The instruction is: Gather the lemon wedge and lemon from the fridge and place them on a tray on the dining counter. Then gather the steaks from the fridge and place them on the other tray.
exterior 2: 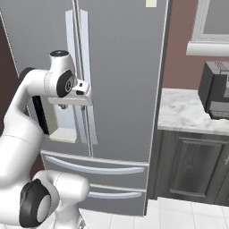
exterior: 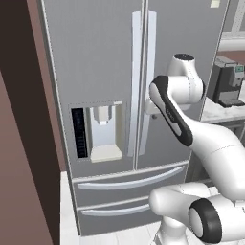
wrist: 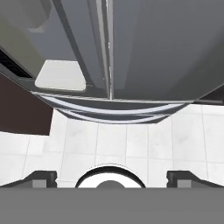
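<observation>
The grey French-door fridge (exterior: 95, 62) (exterior 2: 125, 89) (wrist: 153, 43) stands with both doors shut, its two long pale handles (exterior: 136, 91) side by side at the centre seam. My gripper (exterior 2: 69, 106) (wrist: 112, 177) hangs just in front of those handles at mid height, pointing down toward the floor. It is open, with the fingertips (wrist: 41, 178) far apart and nothing between them. The lemon, the lemon wedge, the steaks, the trays and the dining counter are out of view.
A water dispenser (exterior: 103, 131) sits in the left door, and two drawers (exterior: 129, 184) lie below the doors. A dark coffee machine (exterior: 229, 83) (exterior 2: 214, 96) stands on the marble counter (exterior 2: 188, 114) right of the fridge. A brown panel (exterior: 19, 143) borders the left. White floor tiles (wrist: 131, 144) lie below.
</observation>
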Controlling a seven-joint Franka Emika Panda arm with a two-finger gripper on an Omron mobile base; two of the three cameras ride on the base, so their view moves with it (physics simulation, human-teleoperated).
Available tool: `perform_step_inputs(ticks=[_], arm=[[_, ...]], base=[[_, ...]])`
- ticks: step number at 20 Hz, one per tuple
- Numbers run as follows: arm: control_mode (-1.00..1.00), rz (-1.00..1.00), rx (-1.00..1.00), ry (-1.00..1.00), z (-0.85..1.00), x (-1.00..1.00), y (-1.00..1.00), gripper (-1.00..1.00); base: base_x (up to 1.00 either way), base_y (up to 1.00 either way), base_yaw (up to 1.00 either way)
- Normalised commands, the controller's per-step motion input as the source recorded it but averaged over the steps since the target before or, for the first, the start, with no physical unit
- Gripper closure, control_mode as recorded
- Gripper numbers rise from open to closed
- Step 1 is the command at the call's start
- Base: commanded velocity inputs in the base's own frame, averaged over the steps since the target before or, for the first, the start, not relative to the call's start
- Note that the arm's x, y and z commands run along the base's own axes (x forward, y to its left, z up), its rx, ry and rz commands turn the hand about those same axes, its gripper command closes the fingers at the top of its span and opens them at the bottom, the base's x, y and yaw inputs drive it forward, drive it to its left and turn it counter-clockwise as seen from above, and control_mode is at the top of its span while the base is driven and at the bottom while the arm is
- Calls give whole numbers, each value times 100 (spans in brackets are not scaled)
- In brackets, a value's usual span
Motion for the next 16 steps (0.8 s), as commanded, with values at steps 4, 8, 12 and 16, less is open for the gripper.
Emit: perform_step_inputs(ticks=[4, 8, 12, 16], arm=[[100, 0, 0, 0, 0, 0, 0, -100], [100, 0, 0, 0, 0, 0, 0, -100], [-100, 0, 0, -5, -2, 1, 3, -100], [-100, 9, -2, -42, 0, 9, 0, -100]], base=[[7, 12, 0], [8, 0, 0], [3, 3, 0], [0, 0, 0]])
